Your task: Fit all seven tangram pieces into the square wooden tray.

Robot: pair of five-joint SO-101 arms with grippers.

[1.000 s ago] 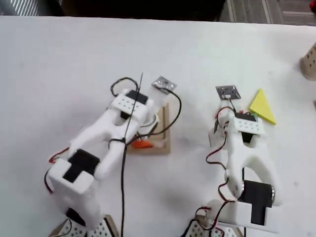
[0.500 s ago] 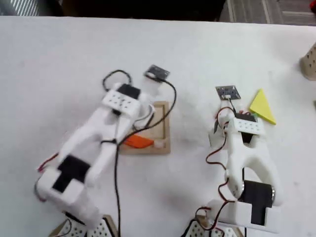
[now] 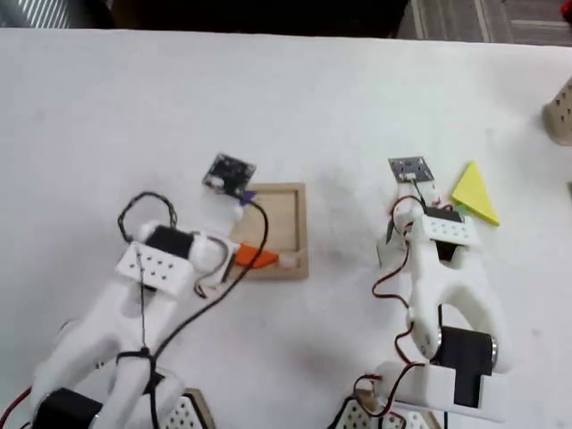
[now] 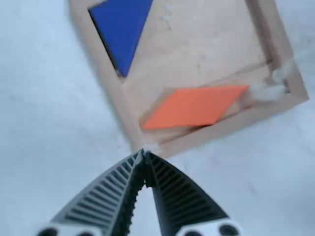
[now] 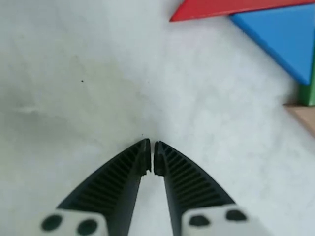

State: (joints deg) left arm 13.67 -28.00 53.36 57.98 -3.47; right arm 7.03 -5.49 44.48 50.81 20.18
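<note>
The square wooden tray (image 3: 295, 234) lies at mid-table. An orange parallelogram (image 3: 254, 258) rests along its near edge, and a blue triangle (image 4: 123, 24) sits in the far left corner. My left gripper (image 4: 144, 156) is shut with nothing in it, its tips just outside the tray's (image 4: 197, 64) near left corner, close to the orange parallelogram (image 4: 197, 105). My right gripper (image 5: 151, 147) is shut and empty over bare table. Beyond it lie a red piece (image 5: 231, 7), a blue triangle (image 5: 285, 34) and a green piece (image 5: 309, 88). A yellow triangle (image 3: 474, 192) lies beside the right arm (image 3: 438, 268).
A pale wooden object (image 3: 559, 112) stands at the table's right edge. A wooden edge (image 5: 302, 115) shows near the green piece. The arms' bases sit along the front edge. The white table is open at the back and far left.
The left arm has pulled back toward the near left, off the tray, which uncovers the orange parallelogram and the tray's floor. The right arm has stayed still.
</note>
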